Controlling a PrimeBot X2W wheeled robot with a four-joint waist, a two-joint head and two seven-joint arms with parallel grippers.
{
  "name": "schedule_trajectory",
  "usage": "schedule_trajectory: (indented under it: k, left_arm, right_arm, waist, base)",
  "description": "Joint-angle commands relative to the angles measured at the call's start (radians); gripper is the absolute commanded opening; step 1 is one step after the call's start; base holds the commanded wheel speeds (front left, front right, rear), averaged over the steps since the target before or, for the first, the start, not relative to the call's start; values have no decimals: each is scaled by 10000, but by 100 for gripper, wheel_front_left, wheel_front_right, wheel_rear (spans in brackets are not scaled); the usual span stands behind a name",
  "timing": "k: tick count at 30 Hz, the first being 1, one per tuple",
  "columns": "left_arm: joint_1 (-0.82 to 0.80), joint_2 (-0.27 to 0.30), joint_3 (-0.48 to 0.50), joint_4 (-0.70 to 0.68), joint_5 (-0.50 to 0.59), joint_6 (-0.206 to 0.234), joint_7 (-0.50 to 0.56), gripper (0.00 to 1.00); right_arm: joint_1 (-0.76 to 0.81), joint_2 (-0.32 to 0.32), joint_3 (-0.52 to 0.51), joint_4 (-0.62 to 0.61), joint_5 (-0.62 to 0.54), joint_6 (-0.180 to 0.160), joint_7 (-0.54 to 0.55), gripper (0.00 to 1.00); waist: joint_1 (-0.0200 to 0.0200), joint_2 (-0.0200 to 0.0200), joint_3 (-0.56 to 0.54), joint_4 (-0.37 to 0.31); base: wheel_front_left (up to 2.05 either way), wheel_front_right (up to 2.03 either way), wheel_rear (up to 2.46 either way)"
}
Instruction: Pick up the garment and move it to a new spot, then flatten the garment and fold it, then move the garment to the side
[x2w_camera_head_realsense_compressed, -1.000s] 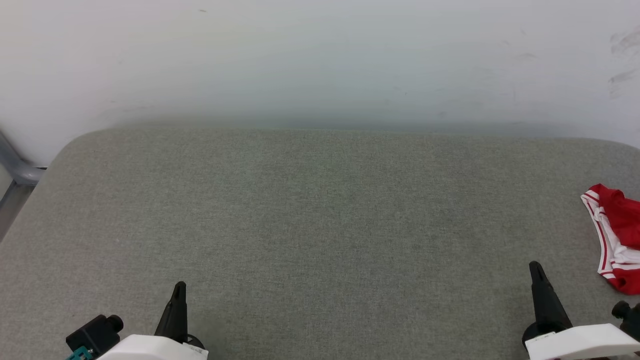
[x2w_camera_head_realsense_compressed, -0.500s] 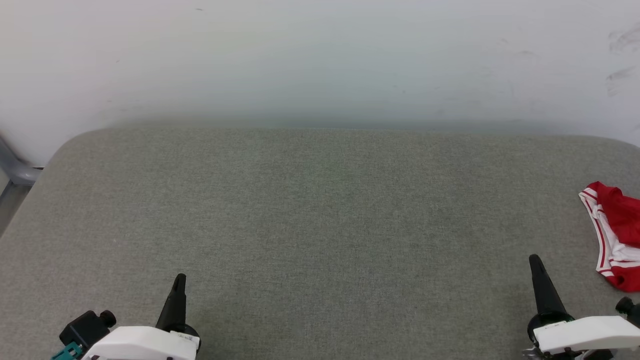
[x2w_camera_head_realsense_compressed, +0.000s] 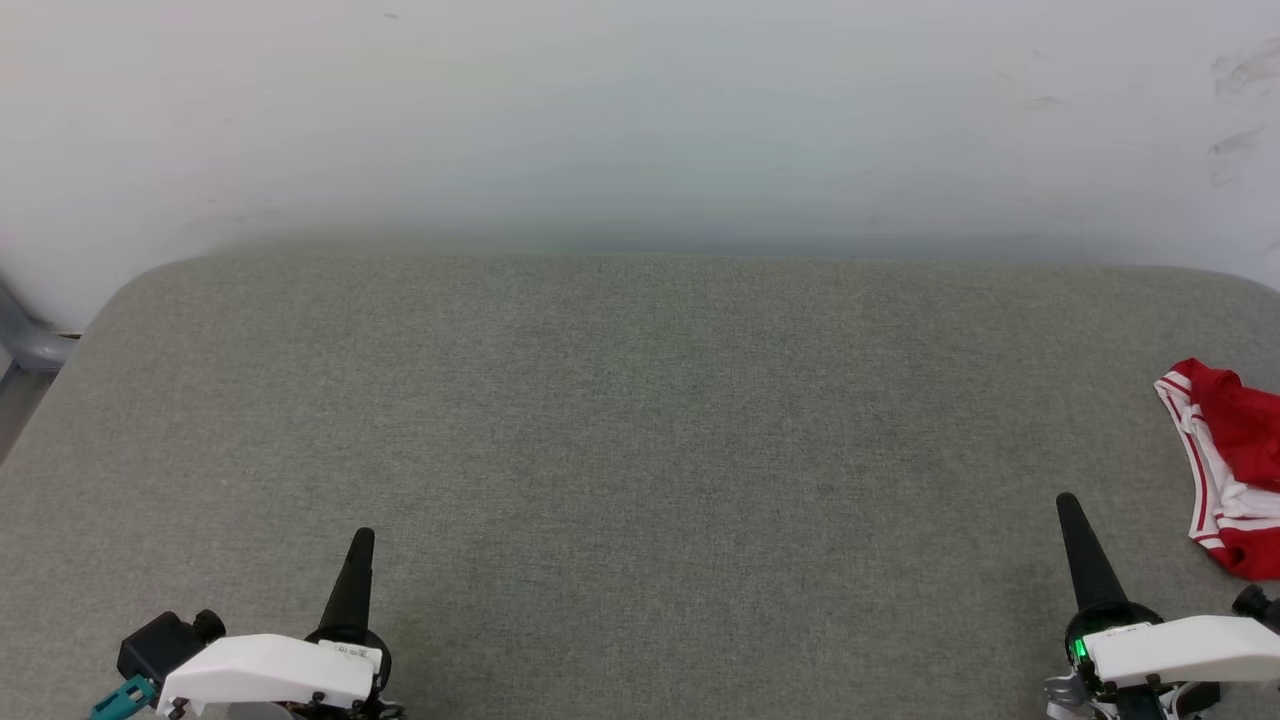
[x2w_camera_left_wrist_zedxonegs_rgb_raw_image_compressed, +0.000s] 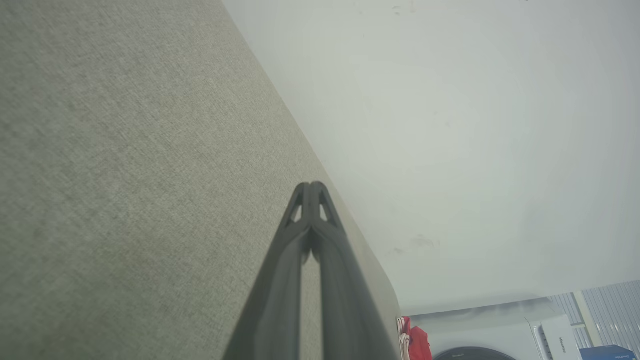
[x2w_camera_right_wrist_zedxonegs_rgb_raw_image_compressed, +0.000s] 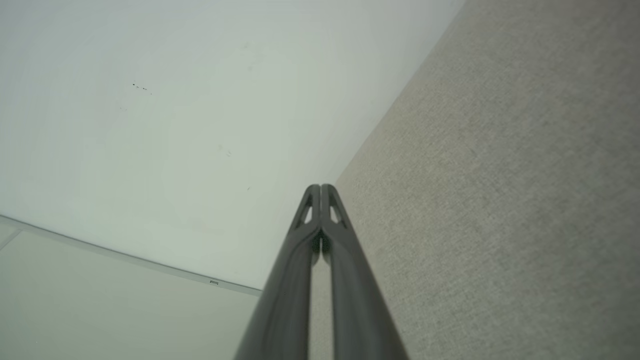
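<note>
The garment (x2w_camera_head_realsense_compressed: 1235, 450) lies crumpled in a soft heap, red cloth with white, red-striped trim. It is near the right gripper (x2w_camera_head_realsense_compressed: 1066, 503), on that gripper's outer side and a little past its tip, not touching it, and the head view's edge cuts it off. That gripper's two long, dark, tapered fingers are pressed together into a single spike, pinching nothing. The left gripper (x2w_camera_head_realsense_compressed: 363, 538), well apart on the other side, is closed tip to tip in the same way and also has nothing between its fingers. Both point across a table (x2w_camera_head_realsense_compressed: 640, 420) covered in grey-green woven fabric with rounded corners, toward a pale, faintly scuffed wall (x2w_camera_head_realsense_compressed: 640, 120).
</note>
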Motion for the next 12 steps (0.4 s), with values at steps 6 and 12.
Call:
schedule_trajectory:
  k: [6,12]
  left_arm:
    - [-328,-10,138,36,-738,-150,188,0]
    - [-437,-43,220,119,-1334,-228,332,0]
  right_arm:
    - [-314,-44,-43,30,744,-2,175,0]
    - [-401,-39,-71,101,1325,-2,328,0]
  waist:
    - [-1,0,19,-24]
    - [-1,0,38,-48]
  base:
    - [0,0,0]
    - [0,0,0]
